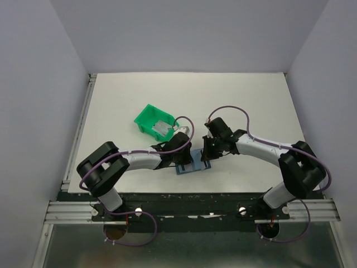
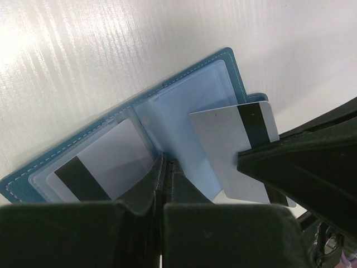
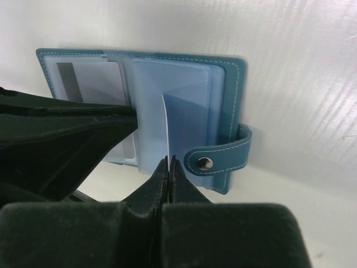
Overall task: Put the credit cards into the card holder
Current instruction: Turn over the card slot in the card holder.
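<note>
Open at 5 o'clock of the green bin (image 1: 152,120), the card holder (image 1: 187,168) is half hidden from above, yet the left wrist view shows one credit card (image 2: 103,164) pocketed at 8 o'clock and a second card (image 2: 223,145) pinched by the closed right gripper (image 3: 169,164), with the left gripper (image 2: 165,167) clenched shut at the spine.

Top external: fixed high above and behind the arm bases, looking steeply down over the whole white tabletop (image 1: 234,95) from far off. Left wrist: sits just behind the left end effector (image 2: 163,163), aimed down past it, very near the open card holder (image 2: 184,89); right wrist sits likewise behind the right end effector (image 3: 168,163), looking from the opposite side. All three views share the card holder, and each wrist view catches the other end effector.
</note>
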Tool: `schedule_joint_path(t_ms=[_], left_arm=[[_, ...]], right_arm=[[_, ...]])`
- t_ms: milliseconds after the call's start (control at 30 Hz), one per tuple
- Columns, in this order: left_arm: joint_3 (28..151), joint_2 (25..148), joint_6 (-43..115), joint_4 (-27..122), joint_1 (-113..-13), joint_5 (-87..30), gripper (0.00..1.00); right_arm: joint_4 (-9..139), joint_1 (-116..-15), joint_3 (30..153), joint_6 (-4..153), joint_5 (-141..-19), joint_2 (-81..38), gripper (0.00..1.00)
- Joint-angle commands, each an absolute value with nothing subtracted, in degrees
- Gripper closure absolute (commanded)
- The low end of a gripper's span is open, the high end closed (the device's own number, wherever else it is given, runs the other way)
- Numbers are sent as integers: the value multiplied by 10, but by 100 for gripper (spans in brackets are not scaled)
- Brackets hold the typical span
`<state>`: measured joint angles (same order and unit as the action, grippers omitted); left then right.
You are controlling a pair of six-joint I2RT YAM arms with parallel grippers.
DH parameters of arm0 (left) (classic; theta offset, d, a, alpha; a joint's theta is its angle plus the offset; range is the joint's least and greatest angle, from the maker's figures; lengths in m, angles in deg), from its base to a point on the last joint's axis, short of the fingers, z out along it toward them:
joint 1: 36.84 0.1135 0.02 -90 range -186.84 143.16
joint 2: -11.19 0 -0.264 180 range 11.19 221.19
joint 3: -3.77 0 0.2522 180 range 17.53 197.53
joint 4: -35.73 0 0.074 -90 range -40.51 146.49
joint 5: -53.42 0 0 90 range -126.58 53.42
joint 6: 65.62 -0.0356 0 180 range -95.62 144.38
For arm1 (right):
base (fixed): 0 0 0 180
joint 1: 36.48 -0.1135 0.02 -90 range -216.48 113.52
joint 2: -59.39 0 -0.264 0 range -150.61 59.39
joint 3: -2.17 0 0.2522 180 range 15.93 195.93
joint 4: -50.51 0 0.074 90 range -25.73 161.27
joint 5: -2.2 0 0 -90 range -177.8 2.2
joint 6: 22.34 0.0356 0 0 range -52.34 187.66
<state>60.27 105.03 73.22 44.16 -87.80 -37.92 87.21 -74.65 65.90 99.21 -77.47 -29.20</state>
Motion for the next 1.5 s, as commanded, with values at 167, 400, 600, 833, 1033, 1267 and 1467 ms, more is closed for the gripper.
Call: schedule_joint_path(t_ms=[167,400,600,833,1033,1267,1467], left_arm=[[587,1087,720,501,-879,-366,100],[587,1080,718,512,-879,-372,100],[588,1080,717,514,-879,-371,100],[590,1080,718,518,-879,-373,100],[595,1082,717,519,-879,-373,100],[599,1078,716,521,-879,-373,100],[606,1077,708,528,-879,-374,100]], right_arm=[[827,-748,627,1009,-720,-316,99],[884,-748,625,1019,-823,-269,100],[942,-746,644,1019,-874,-262,100],[996,-747,671,1003,-929,-262,100],[1019,-747,683,996,-947,-261,100],[1015,-747,683,995,-930,-273,100],[995,-747,678,999,-924,-228,100]])
